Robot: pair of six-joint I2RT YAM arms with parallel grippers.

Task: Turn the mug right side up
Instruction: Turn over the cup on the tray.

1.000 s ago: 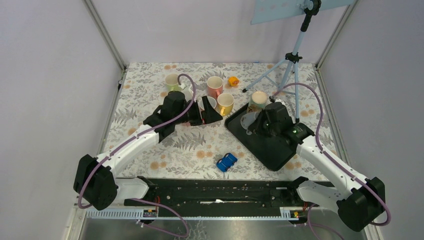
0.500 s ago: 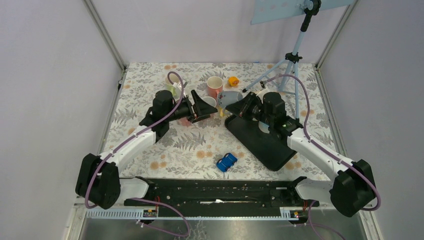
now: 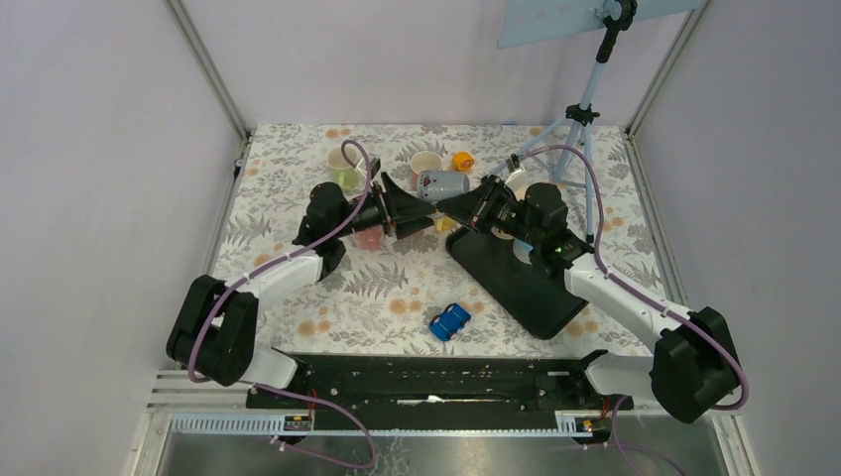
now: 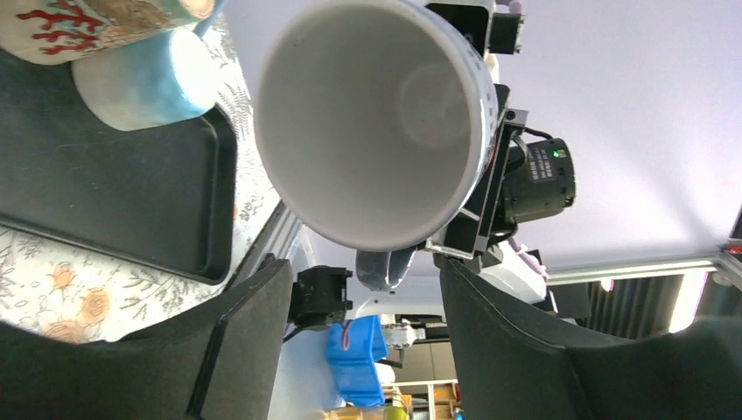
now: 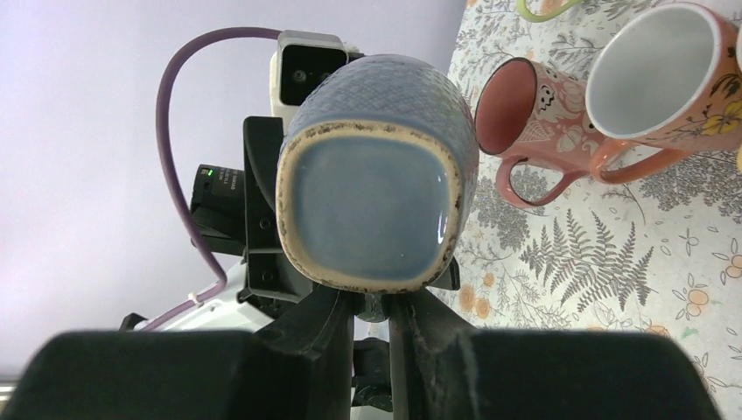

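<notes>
Nearly closed, the right tool pinches the sideways mug

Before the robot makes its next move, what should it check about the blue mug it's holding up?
1. Hold: right gripper is shut on the mug: ok.
2. Right side up: not ok, it lies sideways in the air.
3. Helper: left gripper is open and not touching the mug: ok.
4. Inside: white, nothing in it: ok.
5. Landing place: black tray has a bare part: ok.
</notes>
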